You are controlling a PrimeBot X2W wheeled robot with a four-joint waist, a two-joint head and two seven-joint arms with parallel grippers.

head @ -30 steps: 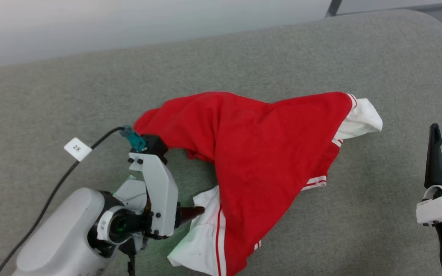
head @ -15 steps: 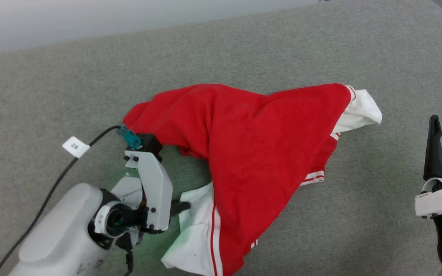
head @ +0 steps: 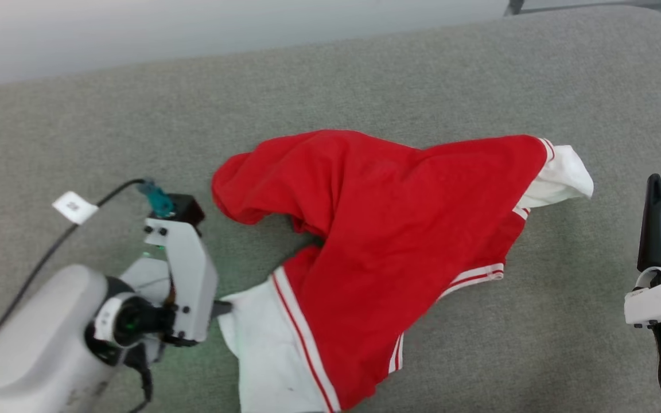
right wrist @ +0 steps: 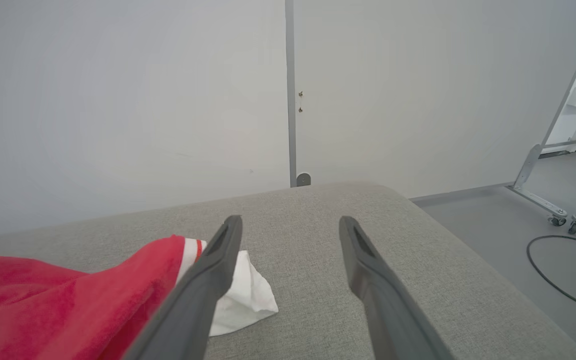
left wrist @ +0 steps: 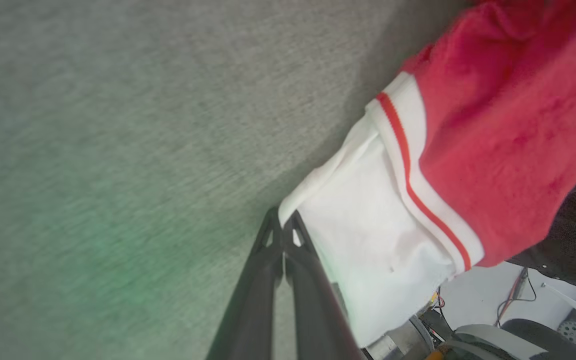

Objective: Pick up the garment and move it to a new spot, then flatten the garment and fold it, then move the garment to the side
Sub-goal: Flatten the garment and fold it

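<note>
Red fabric with white sleeves and striped trim, the garment [head: 399, 229] lies crumpled in the middle of the grey upholstered surface [head: 422, 74]. The left gripper [left wrist: 283, 223] is pinched together on the edge of the near white sleeve, low against the surface. The right gripper [right wrist: 290, 225] hangs apart from the garment on its right side, fingers spread wide and holding nothing.
</note>
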